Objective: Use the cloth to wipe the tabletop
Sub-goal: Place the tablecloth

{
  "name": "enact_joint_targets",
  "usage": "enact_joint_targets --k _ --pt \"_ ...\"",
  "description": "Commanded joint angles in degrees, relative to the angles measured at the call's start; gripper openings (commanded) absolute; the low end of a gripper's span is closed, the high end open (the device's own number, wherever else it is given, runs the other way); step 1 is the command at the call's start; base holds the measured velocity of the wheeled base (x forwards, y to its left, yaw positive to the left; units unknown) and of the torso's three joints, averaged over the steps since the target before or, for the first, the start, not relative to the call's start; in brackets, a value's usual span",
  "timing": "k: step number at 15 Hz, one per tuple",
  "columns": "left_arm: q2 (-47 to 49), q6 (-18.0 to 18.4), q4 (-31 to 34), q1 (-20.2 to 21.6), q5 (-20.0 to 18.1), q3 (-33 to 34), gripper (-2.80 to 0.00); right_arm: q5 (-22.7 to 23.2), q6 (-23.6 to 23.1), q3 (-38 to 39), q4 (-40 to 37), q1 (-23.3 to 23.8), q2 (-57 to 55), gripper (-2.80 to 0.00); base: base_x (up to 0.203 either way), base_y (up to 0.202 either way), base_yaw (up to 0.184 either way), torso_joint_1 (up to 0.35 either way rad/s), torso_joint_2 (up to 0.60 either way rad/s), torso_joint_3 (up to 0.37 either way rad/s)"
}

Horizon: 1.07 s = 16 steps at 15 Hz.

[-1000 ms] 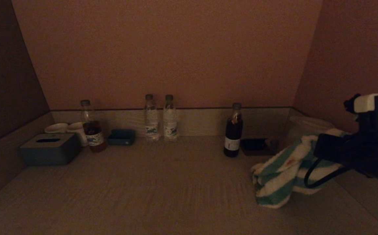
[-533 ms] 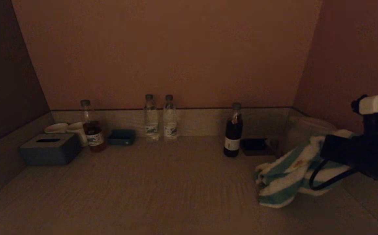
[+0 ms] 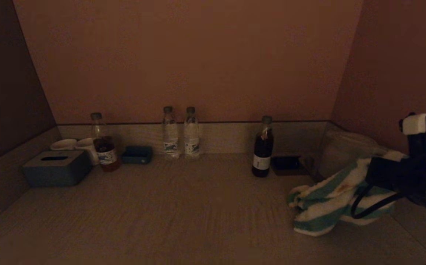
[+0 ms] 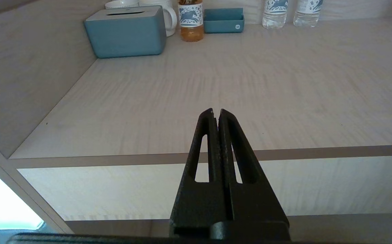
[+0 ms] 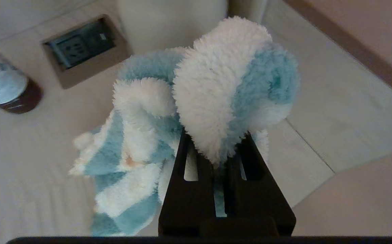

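Shifted further right since a second ago: right gripper [image 5: 216, 149], clamped on the striped cloth [image 3: 323, 206], dragging it along the surface [image 3: 198, 213] near the right wall. Seen clearest from the wrist: socket [image 5: 81, 44] beyond the cloth. Dark bottle [image 3: 262, 147] close by. Left gripper [image 4: 216, 113] closed, empty, at the front edge.

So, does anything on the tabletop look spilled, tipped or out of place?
Nothing stands out. The bottles stand upright along the back, and the tabletop shows no spill. Only the cloth has a small orange stain; the right gripper holds it.
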<state>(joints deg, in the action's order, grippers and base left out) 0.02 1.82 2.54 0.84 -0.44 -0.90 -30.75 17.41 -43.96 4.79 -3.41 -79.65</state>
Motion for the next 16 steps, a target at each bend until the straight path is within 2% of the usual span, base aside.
enact_joint_targets --k 1,4,16 --pt "-0.02 0.03 0.01 -0.05 0.00 0.02 -2.80 -1.33 0.08 0.19 0.04 -0.01 -0.24 -2.80 0.000 0.000 0.000 0.000 0.00 0.000" --pt "0.06 0.03 0.01 -0.05 0.00 0.02 -2.80 -3.00 0.17 0.37 0.03 0.25 -0.41 -2.80 0.000 0.000 0.000 0.000 0.00 0.000" --pt "-0.02 0.03 0.01 -0.05 0.00 0.02 -2.80 -4.76 0.35 -0.51 0.13 2.89 -2.26 -2.80 0.000 0.000 0.000 0.000 0.00 0.000"
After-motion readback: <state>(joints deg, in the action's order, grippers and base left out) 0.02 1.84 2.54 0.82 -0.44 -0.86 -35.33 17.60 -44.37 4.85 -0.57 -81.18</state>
